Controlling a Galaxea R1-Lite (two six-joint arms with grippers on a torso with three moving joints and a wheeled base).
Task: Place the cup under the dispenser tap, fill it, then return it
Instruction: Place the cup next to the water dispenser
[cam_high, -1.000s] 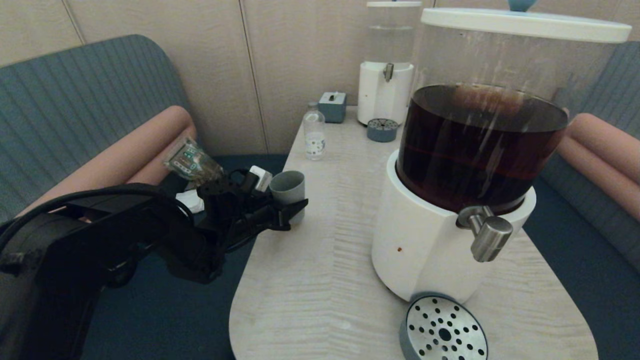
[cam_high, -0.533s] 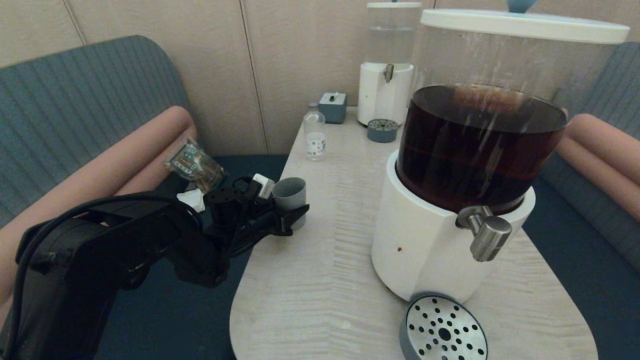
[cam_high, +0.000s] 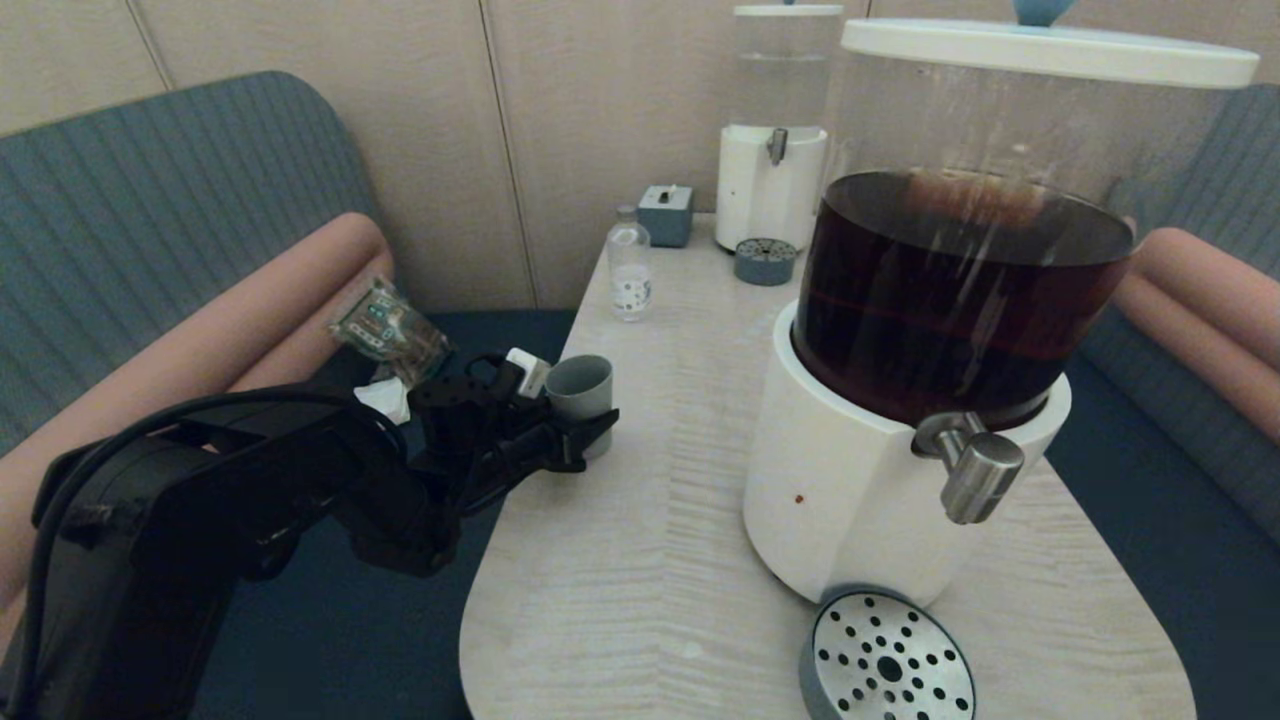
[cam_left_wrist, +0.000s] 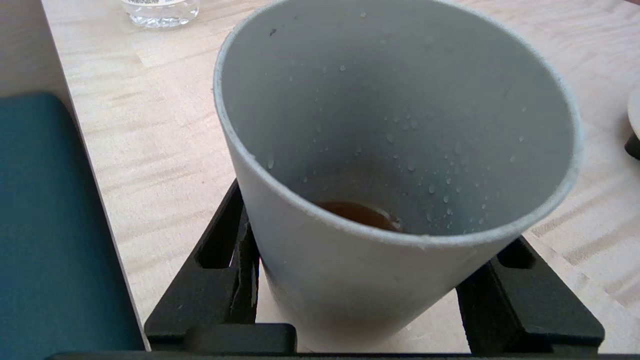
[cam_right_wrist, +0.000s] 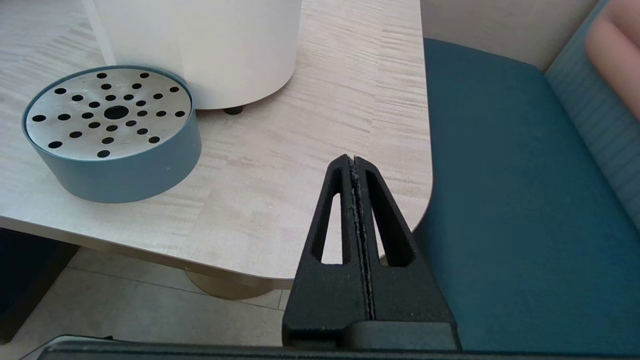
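Observation:
The grey-green cup (cam_high: 580, 385) stands upright near the table's left edge, well left of the dark-liquid dispenser (cam_high: 860, 490) and its steel tap (cam_high: 980, 475). My left gripper (cam_high: 590, 410) reaches in from the left and is shut on the cup low on its wall. In the left wrist view the black fingers (cam_left_wrist: 230, 235) flank the cup (cam_left_wrist: 350, 285), which holds a little brown liquid and has droplets inside. My right gripper (cam_right_wrist: 354, 161) hangs shut and empty off the table's near right corner, out of the head view.
A round perforated drip tray (cam_high: 888, 655) (cam_right_wrist: 110, 115) lies under the tap. A clear small bottle (cam_high: 629, 265), a grey box (cam_high: 665, 213), and a smaller clear-liquid dispenser (cam_high: 770, 180) with its own tray (cam_high: 765, 260) stand at the back. Teal seats flank the table.
A second ago the left gripper lowered the cup slightly and drew it a little nearer; over the last half second nothing has moved.

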